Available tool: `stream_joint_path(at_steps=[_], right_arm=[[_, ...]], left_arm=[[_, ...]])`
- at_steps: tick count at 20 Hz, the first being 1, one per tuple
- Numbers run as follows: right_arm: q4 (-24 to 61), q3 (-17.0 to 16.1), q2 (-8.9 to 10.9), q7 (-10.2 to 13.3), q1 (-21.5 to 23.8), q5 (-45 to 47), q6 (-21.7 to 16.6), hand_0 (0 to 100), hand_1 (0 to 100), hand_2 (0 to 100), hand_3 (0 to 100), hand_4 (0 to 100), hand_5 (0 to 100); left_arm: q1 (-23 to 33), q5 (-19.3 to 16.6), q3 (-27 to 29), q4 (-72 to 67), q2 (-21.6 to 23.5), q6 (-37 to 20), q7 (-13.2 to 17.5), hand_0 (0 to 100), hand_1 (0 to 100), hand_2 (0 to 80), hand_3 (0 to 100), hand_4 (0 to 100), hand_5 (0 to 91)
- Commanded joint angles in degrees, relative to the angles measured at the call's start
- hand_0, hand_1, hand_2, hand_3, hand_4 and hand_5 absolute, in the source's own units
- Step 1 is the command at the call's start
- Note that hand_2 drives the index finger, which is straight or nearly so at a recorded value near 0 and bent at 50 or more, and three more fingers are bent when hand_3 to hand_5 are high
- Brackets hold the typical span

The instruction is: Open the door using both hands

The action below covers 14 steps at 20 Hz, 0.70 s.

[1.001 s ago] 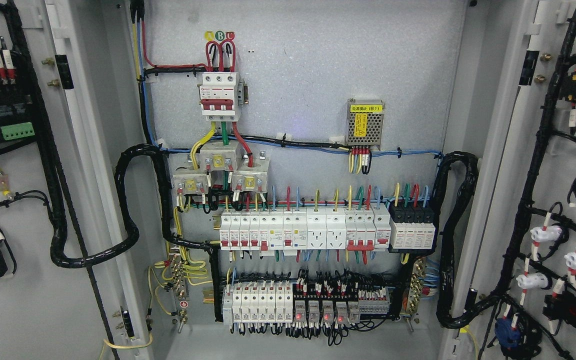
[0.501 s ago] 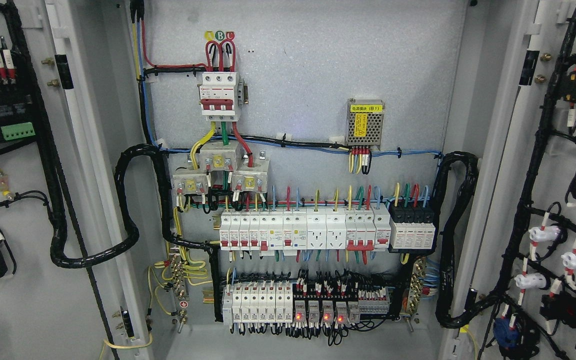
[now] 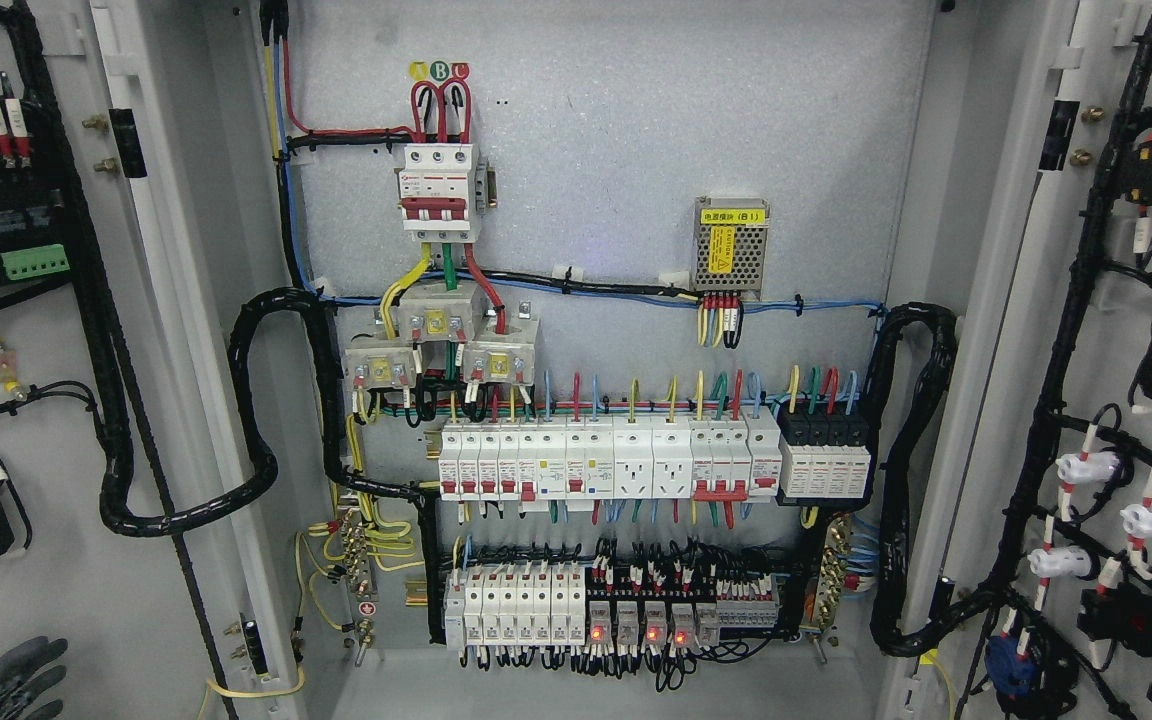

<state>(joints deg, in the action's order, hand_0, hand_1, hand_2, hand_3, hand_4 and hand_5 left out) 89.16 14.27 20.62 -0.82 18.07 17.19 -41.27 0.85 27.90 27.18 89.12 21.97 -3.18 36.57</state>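
Observation:
Both grey cabinet doors stand swung wide. The left door [image 3: 46, 590] shows its inner face with black wiring, and so does the right door [image 3: 1116, 260]. My left hand [image 3: 1, 685], in a grey glove, rises at the bottom left corner in front of the left door's lower part, its fingers spread and holding nothing. I cannot tell whether it touches the door. The right hand does not show.
Inside the cabinet sit a red-handled main breaker [image 3: 439, 195], a row of white breakers [image 3: 606, 460], a lower relay row with red lights [image 3: 626, 610] and a small power supply [image 3: 731, 245]. Thick black cable looms [image 3: 256, 420] hang at both hinges.
My left hand has come up into view at the bottom left corner, from a sliver to several spread fingers. The right door has shifted slightly.

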Motion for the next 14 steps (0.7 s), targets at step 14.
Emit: stream_joint_path(at_steps=[14], right_arm=[[-11.80,3.31,-19.83,0.29,-8.75,-8.49,8.13,22,0,0,0,0,0]], left_arm=[[5.47,-21.06,-31.92,11.44,-21.97,0.11,-26.64,30,0,2.7,3,4,0.0]])
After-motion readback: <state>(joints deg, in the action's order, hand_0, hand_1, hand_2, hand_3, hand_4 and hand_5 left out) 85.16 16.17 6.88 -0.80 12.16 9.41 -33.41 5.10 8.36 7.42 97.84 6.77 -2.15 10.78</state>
